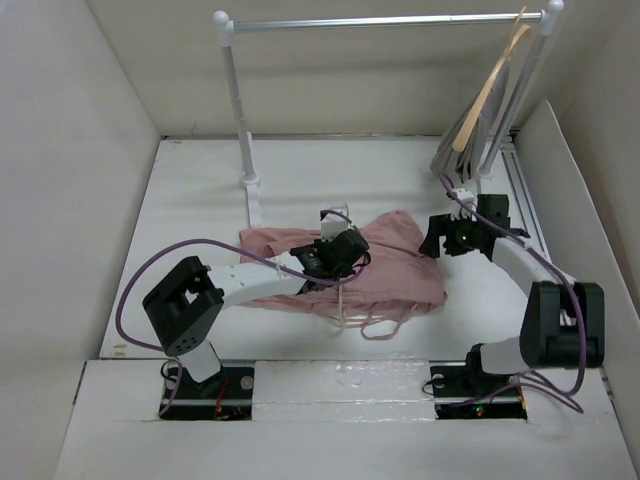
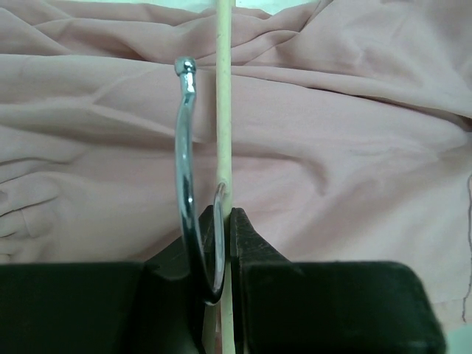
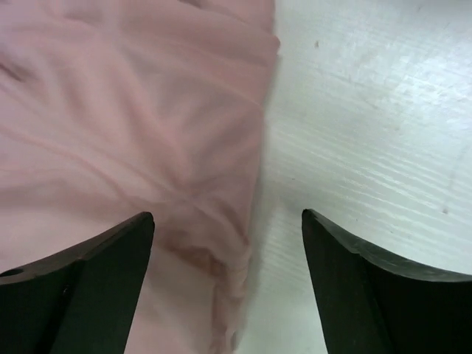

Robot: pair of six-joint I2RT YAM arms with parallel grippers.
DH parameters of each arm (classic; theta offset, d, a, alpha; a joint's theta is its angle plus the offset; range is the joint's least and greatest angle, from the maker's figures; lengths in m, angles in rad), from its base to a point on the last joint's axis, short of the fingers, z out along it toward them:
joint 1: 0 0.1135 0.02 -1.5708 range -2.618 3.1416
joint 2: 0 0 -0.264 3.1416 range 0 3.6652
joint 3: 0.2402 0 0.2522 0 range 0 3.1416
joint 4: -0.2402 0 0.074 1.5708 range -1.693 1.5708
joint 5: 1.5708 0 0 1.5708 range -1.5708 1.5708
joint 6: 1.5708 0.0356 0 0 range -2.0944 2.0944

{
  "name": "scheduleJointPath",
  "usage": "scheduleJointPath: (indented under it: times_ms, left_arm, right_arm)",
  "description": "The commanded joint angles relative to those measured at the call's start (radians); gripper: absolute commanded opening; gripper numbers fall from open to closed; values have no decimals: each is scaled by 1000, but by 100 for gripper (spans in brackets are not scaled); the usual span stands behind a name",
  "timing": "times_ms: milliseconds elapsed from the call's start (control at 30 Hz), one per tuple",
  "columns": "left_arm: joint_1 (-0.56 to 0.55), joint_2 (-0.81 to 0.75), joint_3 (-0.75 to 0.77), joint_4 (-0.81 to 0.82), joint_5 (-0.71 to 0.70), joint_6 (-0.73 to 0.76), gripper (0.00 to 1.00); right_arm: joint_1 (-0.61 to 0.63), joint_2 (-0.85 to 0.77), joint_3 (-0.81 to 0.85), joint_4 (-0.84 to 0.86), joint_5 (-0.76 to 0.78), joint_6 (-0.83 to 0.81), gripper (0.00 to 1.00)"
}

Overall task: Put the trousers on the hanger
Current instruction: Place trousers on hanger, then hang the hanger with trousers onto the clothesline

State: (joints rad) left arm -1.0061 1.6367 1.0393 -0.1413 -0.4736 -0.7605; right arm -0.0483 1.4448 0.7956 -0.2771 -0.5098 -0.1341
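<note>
The dusty-pink trousers [image 1: 395, 265] lie spread on the table's middle, their drawstrings trailing at the near edge. Across them lies the thin cream hanger [image 1: 342, 300]. My left gripper [image 1: 345, 262] hovers over the trousers. In the left wrist view the left gripper [image 2: 227, 215] is shut on the hanger's cream bar [image 2: 224, 110], with the chrome hook [image 2: 183, 147] curving beside the fingers above pink cloth [image 2: 354, 147]. My right gripper [image 1: 432, 240] is at the trousers' right edge. In the right wrist view the right gripper [image 3: 228, 221] stands open, straddling the cloth's edge [image 3: 133, 110] and the bare table [image 3: 369, 110].
A white clothes rack [image 1: 380, 20] stands at the back, its left post [image 1: 240, 100] on a foot near the trousers. A tan wooden hanger with a grey garment [image 1: 490, 95] hangs at the rack's right end. White walls close in both sides.
</note>
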Motion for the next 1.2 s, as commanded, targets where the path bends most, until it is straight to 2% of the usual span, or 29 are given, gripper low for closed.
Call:
scheduleJointPath:
  times_ms: [0,100,233,300,333,367,433,500,600,800,933,1000,1067,1133,1167]
  left_arm:
    - [-5,-86,65,-30,-28,-7,0]
    - [-14,-115,109,-56,-33,-5,0]
    - [-14,-150,197,-104,-28,-11,0]
    - [-25,-156,223,-126,-30,-11,0]
    - [-25,-166,255,-129,-33,-11,0]
    - [-25,-169,255,-132,-33,-11,0]
    - [-25,-173,286,-144,-31,-14,0]
    - [-34,-178,306,-152,-34,-13,0]
    - [-34,-186,359,-170,-39,-13,0]
    - [-34,-196,421,-204,-25,-19,0]
    - [-34,-221,418,-198,-2,-31,0]
    - [-34,-228,412,-190,12,-40,0]
    - [-34,-238,404,-179,19,-40,0]
    - [-34,-239,406,-181,24,-43,0]
    - [-34,-242,409,-175,26,-43,0]
  right_arm:
    - [25,-173,23,-83,2,-21,87]
    - [68,-338,59,-126,-22,-13,87]
    - [197,-483,60,-99,-100,59,74]
    - [304,-520,30,-23,-136,166,67]
    - [383,-564,10,62,-142,250,66]
    - [384,-564,10,62,-142,296,68]
    - [505,-578,-15,206,-115,375,73]
    - [600,-566,3,245,-63,436,76]
    - [678,-525,17,252,35,482,77]
    - [712,-502,7,268,131,531,77]
    - [725,-475,2,305,139,542,76]
    - [737,-456,-9,346,136,562,72]
    - [746,-440,-19,386,122,596,65]
    - [760,-414,-33,450,102,619,54]
    - [772,-402,-36,463,94,631,53]
